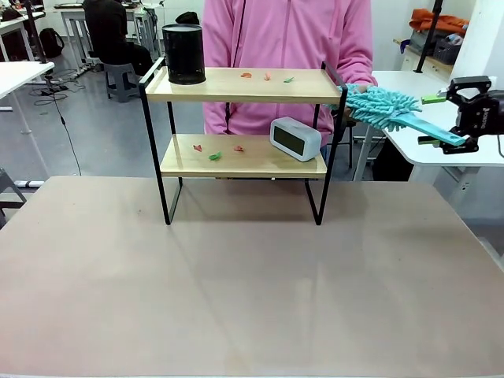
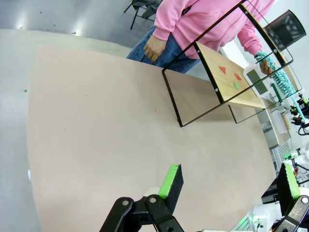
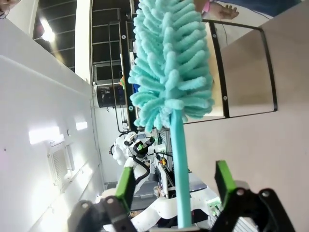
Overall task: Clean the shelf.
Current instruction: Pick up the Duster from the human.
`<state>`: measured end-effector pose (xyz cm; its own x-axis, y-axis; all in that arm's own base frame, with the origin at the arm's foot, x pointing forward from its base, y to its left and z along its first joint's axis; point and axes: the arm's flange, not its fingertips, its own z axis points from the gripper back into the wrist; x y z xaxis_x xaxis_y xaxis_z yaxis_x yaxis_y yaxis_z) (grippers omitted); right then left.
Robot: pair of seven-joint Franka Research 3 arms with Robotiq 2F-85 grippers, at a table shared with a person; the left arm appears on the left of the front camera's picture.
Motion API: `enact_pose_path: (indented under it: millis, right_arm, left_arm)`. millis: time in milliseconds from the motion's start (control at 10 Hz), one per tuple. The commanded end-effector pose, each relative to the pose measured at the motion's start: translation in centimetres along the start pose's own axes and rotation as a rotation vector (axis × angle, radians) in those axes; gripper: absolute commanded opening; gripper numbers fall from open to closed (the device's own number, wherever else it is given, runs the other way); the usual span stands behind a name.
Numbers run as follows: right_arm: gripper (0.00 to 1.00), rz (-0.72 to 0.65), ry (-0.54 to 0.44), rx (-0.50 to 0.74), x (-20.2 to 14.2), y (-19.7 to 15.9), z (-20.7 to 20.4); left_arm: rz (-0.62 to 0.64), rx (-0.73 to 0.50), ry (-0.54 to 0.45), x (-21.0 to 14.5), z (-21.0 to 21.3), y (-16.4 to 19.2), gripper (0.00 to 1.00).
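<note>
The shelf (image 1: 244, 85) stands at the far middle of the table, with small red and green scraps (image 1: 266, 77) on its top board and more on the lower board (image 1: 214, 155). A teal fluffy duster (image 1: 382, 108) is held out at the shelf's right end by the person's hand (image 1: 344, 101). My right gripper (image 1: 437, 120) is open, its fingers standing wide on either side of the duster's handle (image 3: 179, 183). The duster's head (image 3: 169, 58) rises in front of the shelf frame (image 3: 244, 72). My left gripper (image 2: 231, 186) is open and empty, high over the table, with the shelf (image 2: 231, 79) far ahead.
A black mesh cup (image 1: 183, 53) stands on the top board's left end. A white digital clock (image 1: 295, 138) sits on the lower board's right. A person in a pink top (image 1: 287, 39) stands behind the shelf. The brown table (image 1: 236, 276) spreads in front.
</note>
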<state>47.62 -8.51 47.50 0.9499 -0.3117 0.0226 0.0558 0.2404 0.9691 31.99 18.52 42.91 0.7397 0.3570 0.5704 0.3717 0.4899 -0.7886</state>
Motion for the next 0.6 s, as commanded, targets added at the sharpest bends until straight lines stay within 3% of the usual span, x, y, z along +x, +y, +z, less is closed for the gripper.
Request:
enact_pose_path:
  millis: [0, 100, 200, 500]
  right_arm:
    - [0.0, -0.011, 0.007, -0.014, -0.02, 0.77, -0.83]
    - [0.38, -0.007, 0.01, -0.014, -0.05, 0.78, -0.96]
    - [0.0, 0.001, 0.005, -0.007, -0.08, 0.82, -0.9]
    - [0.0, 0.007, 0.009, -0.014, -0.02, 0.67, -0.59]
  left_arm:
    - [-0.024, -0.018, -0.017, -0.03, -0.14, 0.01, 1.0]
    - [-0.024, -0.018, -0.017, -0.03, -0.14, 0.01, 1.0]
    - [-0.024, -0.018, -0.017, -0.03, -0.14, 0.01, 1.0]
    - [-0.024, -0.018, -0.017, -0.03, -0.14, 0.01, 1.0]
